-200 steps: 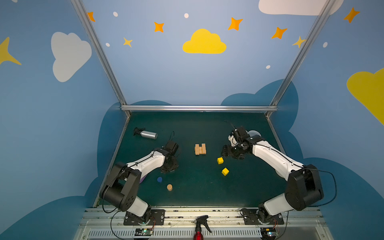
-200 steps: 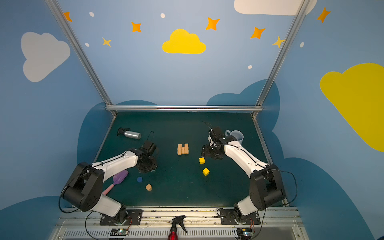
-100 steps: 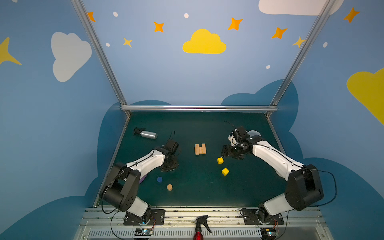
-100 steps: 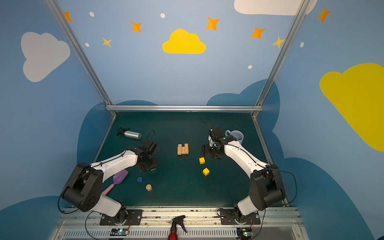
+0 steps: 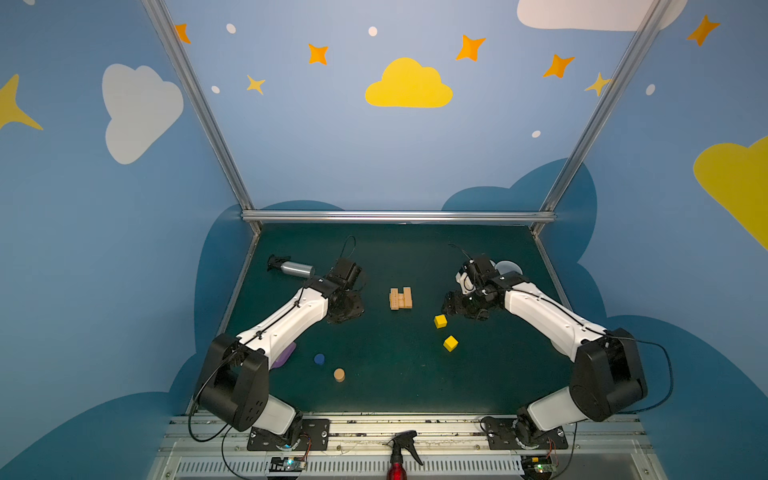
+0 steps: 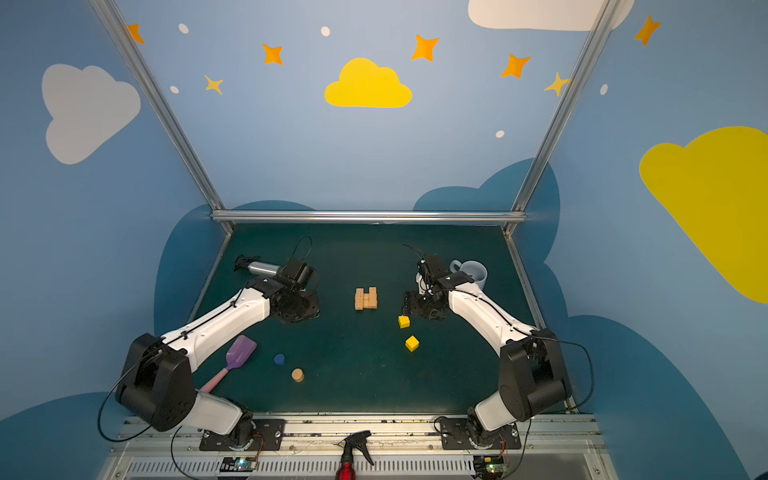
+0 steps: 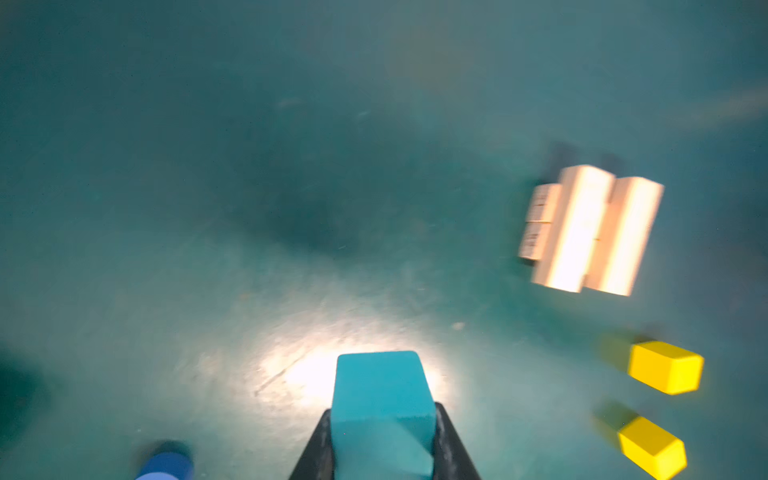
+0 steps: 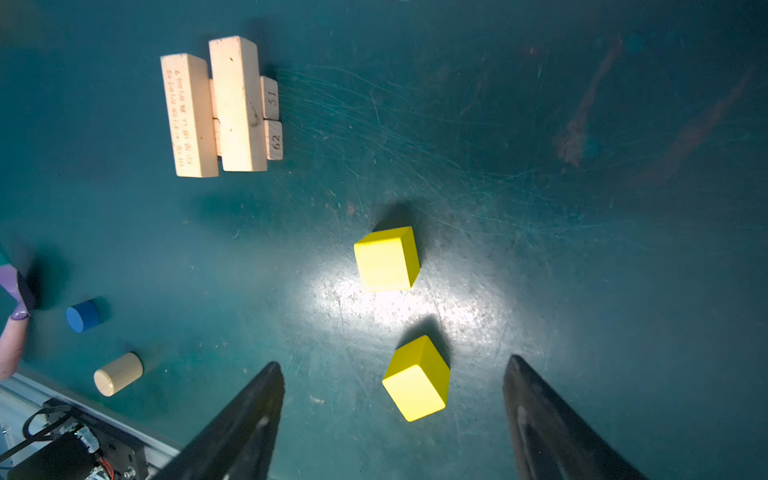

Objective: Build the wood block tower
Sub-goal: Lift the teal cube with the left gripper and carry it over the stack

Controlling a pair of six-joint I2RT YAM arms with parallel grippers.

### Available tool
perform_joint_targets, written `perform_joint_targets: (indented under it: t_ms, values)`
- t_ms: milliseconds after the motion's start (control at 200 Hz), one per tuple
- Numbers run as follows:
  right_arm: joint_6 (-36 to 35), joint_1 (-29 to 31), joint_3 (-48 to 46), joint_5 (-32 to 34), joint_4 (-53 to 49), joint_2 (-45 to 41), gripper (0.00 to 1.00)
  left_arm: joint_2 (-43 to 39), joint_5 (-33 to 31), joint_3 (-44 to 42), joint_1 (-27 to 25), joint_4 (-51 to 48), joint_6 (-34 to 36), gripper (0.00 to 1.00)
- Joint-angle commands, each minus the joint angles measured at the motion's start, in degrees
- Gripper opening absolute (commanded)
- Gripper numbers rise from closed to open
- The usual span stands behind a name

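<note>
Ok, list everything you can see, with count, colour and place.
mat: one, dark green, tabletop
planks: four, tan, crossed layers, mid-mat
yellow cubes: two, yellow, right of the planks
teal cube: one, teal, in the left gripper
blue cylinder: one, blue, front left
tan cylinder: one, tan, beside the blue cylinder
silver spray bottle: one, silver, lying back left
mug: one, pale grey, back right
scoop: one, purple, front left
red spray bottle: one, red, front rail
left gripper: one, black, shut on the teal cube
right gripper: one, black, open, by the yellow cubes
</note>
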Motion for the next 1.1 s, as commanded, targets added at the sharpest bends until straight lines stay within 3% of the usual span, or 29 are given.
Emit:
perform_joint_targets:
  t_ms: [0, 641, 1096]
  values:
    - [-0.8, -0.1, -0.7, -0.1, -0.1, -2.2, 0.81, 3.3, 0.5, 4.6, -1.7, -2.9, 2.8, 0.04]
    - [-2.3, -3.9, -5.3, 0.4, -2.3, -11.6, 0.82, 31.1, -2.3, 35.8, -10.8, -13.4, 8.9, 0.04]
    - [-2.7, -5.9, -7.1, -1.1, -2.0, -13.0, 0.82, 38.7, -6.5, 43.8, -11.2, -16.0, 9.4, 0.04]
